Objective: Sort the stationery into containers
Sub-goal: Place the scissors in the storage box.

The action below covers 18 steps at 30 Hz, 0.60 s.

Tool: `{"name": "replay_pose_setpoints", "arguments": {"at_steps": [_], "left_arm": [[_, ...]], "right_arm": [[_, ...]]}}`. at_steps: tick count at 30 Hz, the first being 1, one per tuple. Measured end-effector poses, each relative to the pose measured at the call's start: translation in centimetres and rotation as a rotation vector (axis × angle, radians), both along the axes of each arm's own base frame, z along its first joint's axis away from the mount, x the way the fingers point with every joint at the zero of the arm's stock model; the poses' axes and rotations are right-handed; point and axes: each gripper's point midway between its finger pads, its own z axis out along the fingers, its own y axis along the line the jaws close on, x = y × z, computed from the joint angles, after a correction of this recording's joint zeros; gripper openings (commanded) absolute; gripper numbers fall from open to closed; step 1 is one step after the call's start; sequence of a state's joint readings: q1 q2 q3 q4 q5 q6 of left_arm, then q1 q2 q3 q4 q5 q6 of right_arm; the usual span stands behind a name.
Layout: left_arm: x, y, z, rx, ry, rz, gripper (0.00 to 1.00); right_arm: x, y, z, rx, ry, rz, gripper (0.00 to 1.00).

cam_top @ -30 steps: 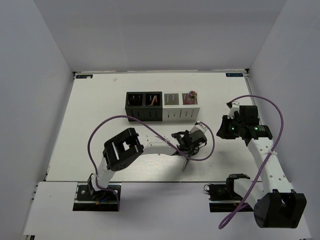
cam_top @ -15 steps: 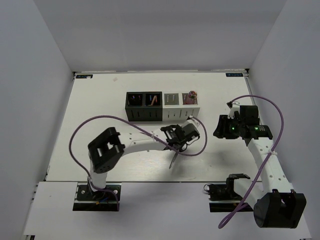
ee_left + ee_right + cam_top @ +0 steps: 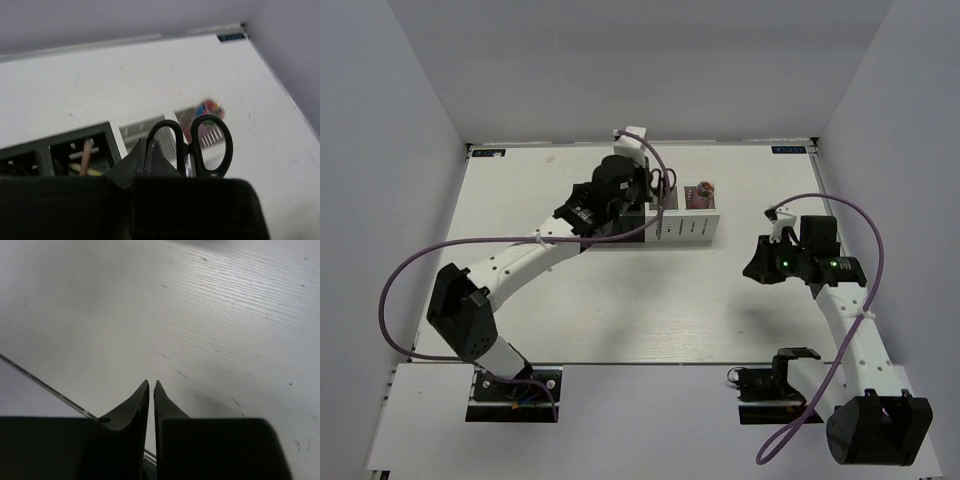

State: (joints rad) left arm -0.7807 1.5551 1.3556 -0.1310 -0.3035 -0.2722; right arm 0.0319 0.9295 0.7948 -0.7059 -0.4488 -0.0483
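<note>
Now carrying the black-handled scissors (image 3: pixel 190 147) above the row of square perforated containers (image 3: pixel 685 228) at the far side of the white worktop (image 3: pixel 620 300). Clamping them in the fully closed left gripper (image 3: pixel 148 149), with the two finger loops showing just past the fingertips and the blades hidden behind the gripper body. Hovering, in the left wrist view, in line with the light grey container (image 3: pixel 131 131) and the end container (image 3: pixel 200 120) with its blurred pink-topped items (image 3: pixel 212 106); not possible telling which opening lies directly below. Passing beside the black container (image 3: pixel 95 145) with a pale stick (image 3: pixel 86 155) in it.

Judging the step in hand as the drop. Best centring over one opening, bringing the scissors near upright, lowering the leading end below the rim, and only then letting go, thus avoiding a snag on the rim or a tipped box.

Hanging pinched closed on nothing, the right gripper (image 3: pixel 151 386), above the worktop well apart from the row.

Showing small blue labels (image 3: pixel 790 149) at the far worktop edge, too small for reading; no brand showing elsewhere.
</note>
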Motion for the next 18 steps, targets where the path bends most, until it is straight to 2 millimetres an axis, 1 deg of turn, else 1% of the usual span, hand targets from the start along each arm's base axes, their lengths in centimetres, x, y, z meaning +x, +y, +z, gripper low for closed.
{"name": "replay_pose_setpoints", "arguments": {"at_steps": [2,4,6,9,14,18], "left_arm": [[2.2,0.9,0.3,-0.058,-0.044,0.032,0.0],[4.2,1.0,0.3,-0.098,-0.078,0.045,0.0],[5.9,0.3,0.2,-0.127,-0.106,0.039,0.0],[8.2,-1.4,-0.3,-0.158,-0.142,0.012,0.0],[10.5,-3.1,-1.6,-0.14,-0.206,-0.034,0.0],[11.7,-3.4,-2.6,-0.083,-0.25,-0.04,0.0]], "right_arm": [[-0.6,0.7,0.2,0.025,-0.017,0.05,0.17],[-0.9,1.2,0.5,0.045,-0.035,0.092,0.18],[-1.1,1.5,0.6,0.06,-0.043,0.124,0.2],[-1.3,1.9,0.7,0.074,-0.052,0.156,0.2],[-1.5,2.2,0.9,0.086,-0.061,0.184,0.2],[-1.5,2.4,1.0,0.094,-0.065,0.196,0.2]]}}
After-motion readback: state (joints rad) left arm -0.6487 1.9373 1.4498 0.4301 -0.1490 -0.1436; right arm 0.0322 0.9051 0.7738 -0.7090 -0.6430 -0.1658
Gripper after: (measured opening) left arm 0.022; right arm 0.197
